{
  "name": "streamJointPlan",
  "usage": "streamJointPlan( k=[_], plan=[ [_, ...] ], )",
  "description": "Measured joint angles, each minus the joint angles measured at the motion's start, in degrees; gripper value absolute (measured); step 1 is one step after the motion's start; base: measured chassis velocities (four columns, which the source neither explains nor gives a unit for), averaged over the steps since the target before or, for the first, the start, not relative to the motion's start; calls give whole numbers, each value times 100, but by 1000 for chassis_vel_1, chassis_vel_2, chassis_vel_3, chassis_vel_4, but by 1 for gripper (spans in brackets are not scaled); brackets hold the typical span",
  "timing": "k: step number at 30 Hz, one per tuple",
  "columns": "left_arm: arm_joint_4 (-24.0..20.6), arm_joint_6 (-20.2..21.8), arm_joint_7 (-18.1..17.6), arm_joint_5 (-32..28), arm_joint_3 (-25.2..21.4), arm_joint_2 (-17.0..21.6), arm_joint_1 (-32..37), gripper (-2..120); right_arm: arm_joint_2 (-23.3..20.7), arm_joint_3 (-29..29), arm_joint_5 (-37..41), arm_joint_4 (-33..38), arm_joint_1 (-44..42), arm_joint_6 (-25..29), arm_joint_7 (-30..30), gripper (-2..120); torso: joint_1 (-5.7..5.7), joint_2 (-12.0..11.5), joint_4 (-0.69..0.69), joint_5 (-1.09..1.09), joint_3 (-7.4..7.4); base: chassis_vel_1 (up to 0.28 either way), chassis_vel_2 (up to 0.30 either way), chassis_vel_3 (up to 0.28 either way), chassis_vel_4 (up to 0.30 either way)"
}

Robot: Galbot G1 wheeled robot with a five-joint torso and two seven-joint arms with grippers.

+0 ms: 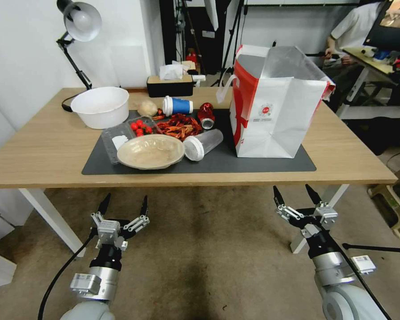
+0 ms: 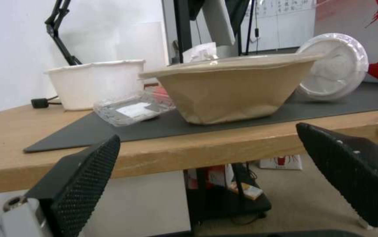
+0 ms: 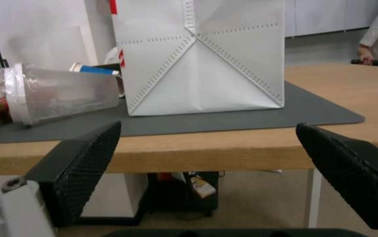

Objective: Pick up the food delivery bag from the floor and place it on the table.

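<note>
Both end effectors (image 1: 123,205) (image 1: 297,194) hang released; food delivery bag (image 1: 271,120) hides table (image 1: 39,151) behind

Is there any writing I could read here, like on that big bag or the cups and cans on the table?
Food delivery bag: small round red logo with a line of print under it, too small to read.
Red can: markings too blurred to read.
Blue-sleeved cup: no print visible.
No text can be quoted from these pictures.

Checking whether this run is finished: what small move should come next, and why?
Probably none beyond holding position: the food delivery bag stands upright on the table's mat, and both the left hand and right hand hang open below the edge.
</note>
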Motion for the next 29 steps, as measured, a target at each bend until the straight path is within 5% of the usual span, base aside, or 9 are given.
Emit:
streamJointPlan(
  k=[29],
  plan=[
    [10,6,-18,62,-10,10,-22,100,4,30,13,-32,-18,41,-50,100,0,0,0,0,0,0,0,0,0]
  ],
)
